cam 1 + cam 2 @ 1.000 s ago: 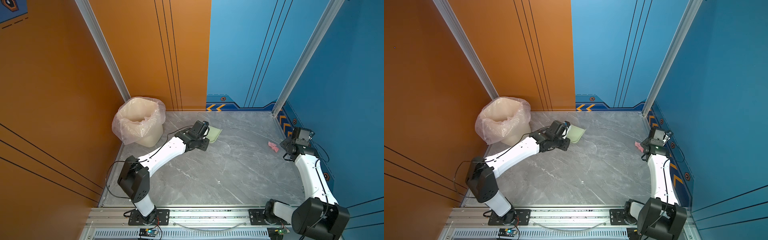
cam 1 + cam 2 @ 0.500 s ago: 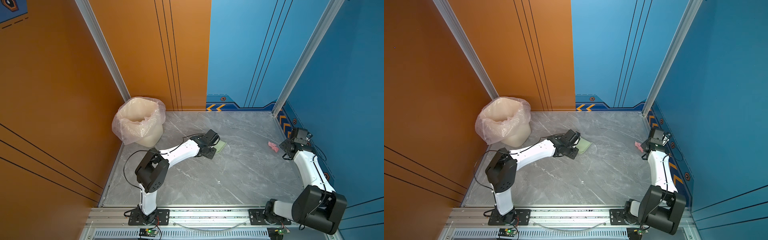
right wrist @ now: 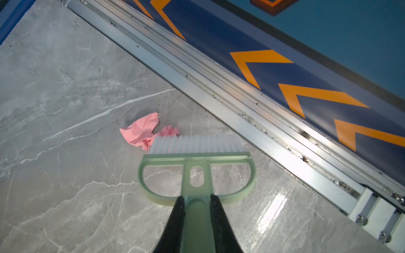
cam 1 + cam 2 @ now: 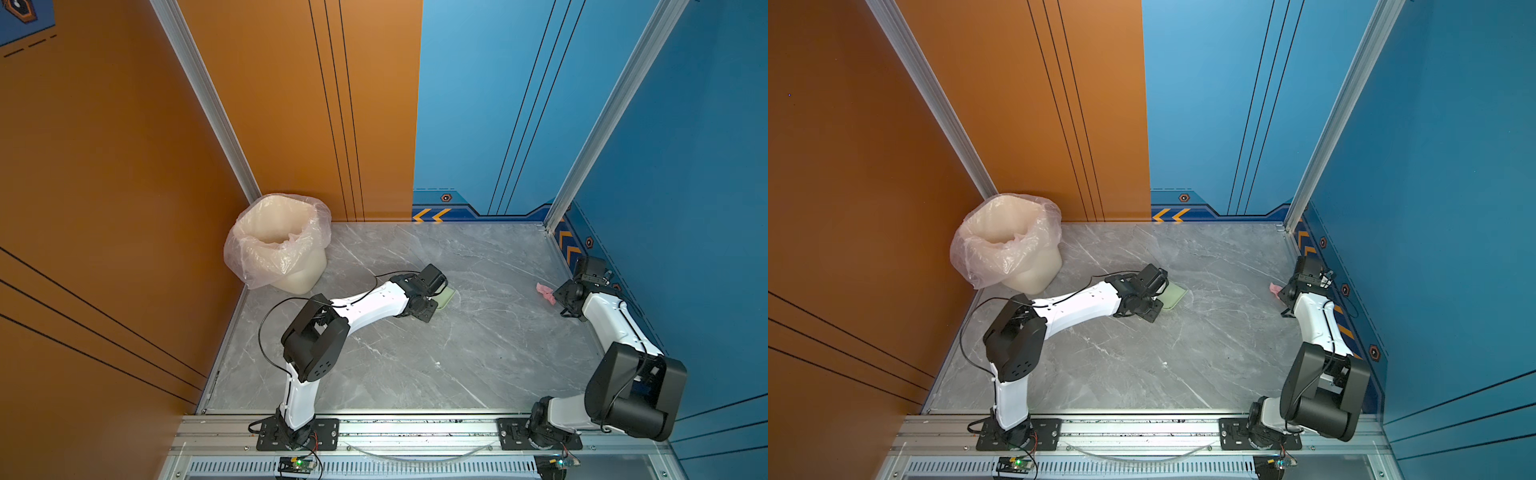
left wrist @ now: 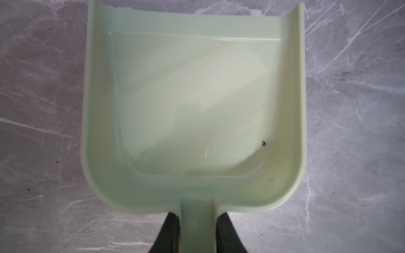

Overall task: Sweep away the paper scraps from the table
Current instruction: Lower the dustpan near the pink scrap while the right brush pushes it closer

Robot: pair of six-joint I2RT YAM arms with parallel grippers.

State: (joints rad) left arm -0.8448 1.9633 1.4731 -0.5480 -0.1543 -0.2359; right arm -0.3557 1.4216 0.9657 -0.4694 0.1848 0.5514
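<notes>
Nearest the front rail, the tabletop (image 4: 415,353) is lying open, giving both arms wide room. Just beyond, the left arm is folding back. A second ago it was reaching out beside the bin. Now the left pincer (image 5: 197,221), clamped on the handle of the dustpan (image 5: 197,105), is bringing the pan toward the middle. The pan is showing empty, so I judge it is coming back for another load.

Out at the right edge, the right pincer (image 3: 198,200) is coming down, clamped on the brush (image 3: 197,157). Its bristles are touching the pink paper scrap (image 3: 140,131), the only scrap showing. The metal rim (image 3: 219,87) and the blue wall (image 4: 665,208) are crowding the brush, so any stroke is having to go inward, toward the dustpan, well apart across bare marble. Farthest back, the bin (image 4: 278,245) is standing in the left corner.
</notes>
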